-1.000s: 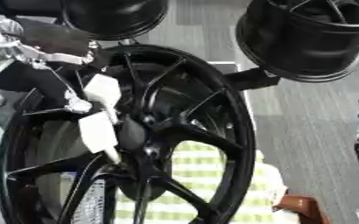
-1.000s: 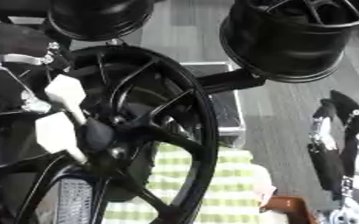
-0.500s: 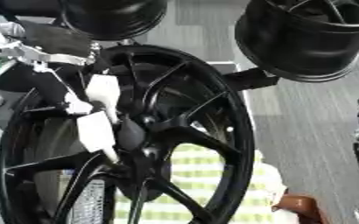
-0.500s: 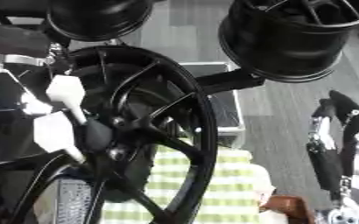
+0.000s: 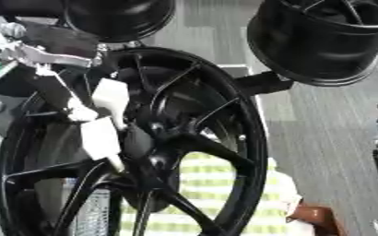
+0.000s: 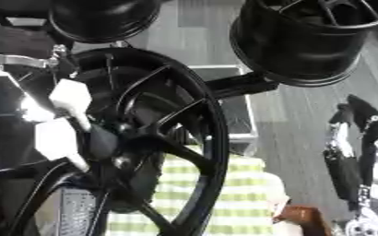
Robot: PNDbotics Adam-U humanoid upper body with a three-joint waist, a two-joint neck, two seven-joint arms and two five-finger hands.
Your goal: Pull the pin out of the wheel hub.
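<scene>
A large black spoked wheel (image 5: 240,138) stands tilted and fills the left and middle of both views. Its hub (image 5: 148,147) lies where the spokes meet. My left hand (image 5: 103,115), silver at the wrist, comes in from the upper left and reaches down onto the hub. Two white pins with block-shaped heads show at the hub. My right hand (image 6: 357,147) hangs idle and relaxed at the right edge, well away from the wheel.
Two more black wheels stand at the back, one at top left (image 5: 120,18) and one at top right (image 5: 329,41). A green and white checked cloth (image 5: 216,193) lies under the big wheel. A brown object (image 5: 313,216) sits at lower right, grey floor beyond.
</scene>
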